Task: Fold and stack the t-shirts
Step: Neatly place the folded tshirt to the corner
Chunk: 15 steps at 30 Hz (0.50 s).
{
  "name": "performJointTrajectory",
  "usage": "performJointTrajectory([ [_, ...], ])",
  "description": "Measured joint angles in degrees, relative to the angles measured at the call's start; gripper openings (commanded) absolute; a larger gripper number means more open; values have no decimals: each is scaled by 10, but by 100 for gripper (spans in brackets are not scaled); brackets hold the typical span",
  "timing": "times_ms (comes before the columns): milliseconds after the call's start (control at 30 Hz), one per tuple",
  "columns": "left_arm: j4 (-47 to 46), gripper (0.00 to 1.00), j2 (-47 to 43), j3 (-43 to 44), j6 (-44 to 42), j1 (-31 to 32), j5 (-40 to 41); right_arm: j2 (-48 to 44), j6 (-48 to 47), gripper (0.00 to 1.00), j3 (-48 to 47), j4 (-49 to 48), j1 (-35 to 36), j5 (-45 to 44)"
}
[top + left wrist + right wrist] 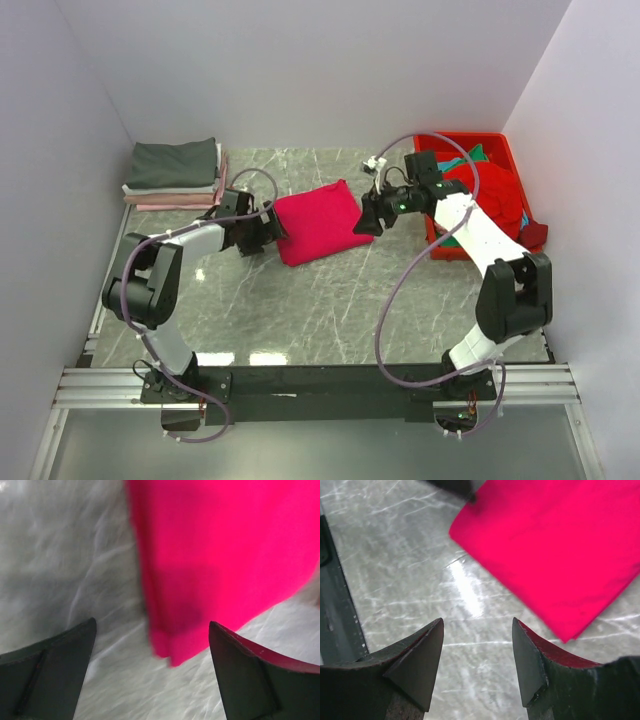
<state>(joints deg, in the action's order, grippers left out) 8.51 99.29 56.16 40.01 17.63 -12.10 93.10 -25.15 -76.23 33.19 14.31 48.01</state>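
Bearing counter (300, 310): smooth, glossy stone. A shirt nudged at its edge will probably slide instead of lifting, which would smear the fold.
Bin (462, 136): right rear, heaped with a red shirt (495, 190) and a teal shirt (470, 160). The right arm crosses its near left corner, so a wide swing could catch loose cloth and drag it out.
Stack (175, 185): back left corner, with a grey shirt (178, 162) on top of paler ones, well apart from the work. A shirt set down off-centre could make it lean or slump.
Pink shirt (318, 222): the task's thing in hand, folded to a rough rectangle and lying flat mid-counter between the two arms. If only the top layer is pinched, the layers below will likely hang open. If one side rises first, the fold may twist.
Left fingers (55, 670): spread wide and empty, just beside the shirt's left edge, with its near corner showing in the gap ahead of them. Closing from here risks nipping only that corner. The wrist view is blurred, so how close they are to the cloth is hard to judge.
Right fingers (415, 665): apart and empty, near the shirt's right edge, with bare stone between them. Closing here would grasp nothing. Driving down too steeply could jam the tips on the stone.
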Motion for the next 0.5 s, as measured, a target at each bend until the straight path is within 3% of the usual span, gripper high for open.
performJointTrajectory([
  [133, -37, 94, 23, 10, 46, 4, -21, -30, 2, 64, 32, 0, 0, 10],
  [167, -43, 88, 34, 17, 59, 7, -27, -34, 3, 64, 37, 0, 0, 12],
  [400, -79, 83, 111, 87, 138, 23, -46, -39, 9, 63, 47, 2, 0, 24],
  [500, -98, 64, 127, 95, 159, 26, -48, -39, 11, 63, 47, 3, 0, 25],
])
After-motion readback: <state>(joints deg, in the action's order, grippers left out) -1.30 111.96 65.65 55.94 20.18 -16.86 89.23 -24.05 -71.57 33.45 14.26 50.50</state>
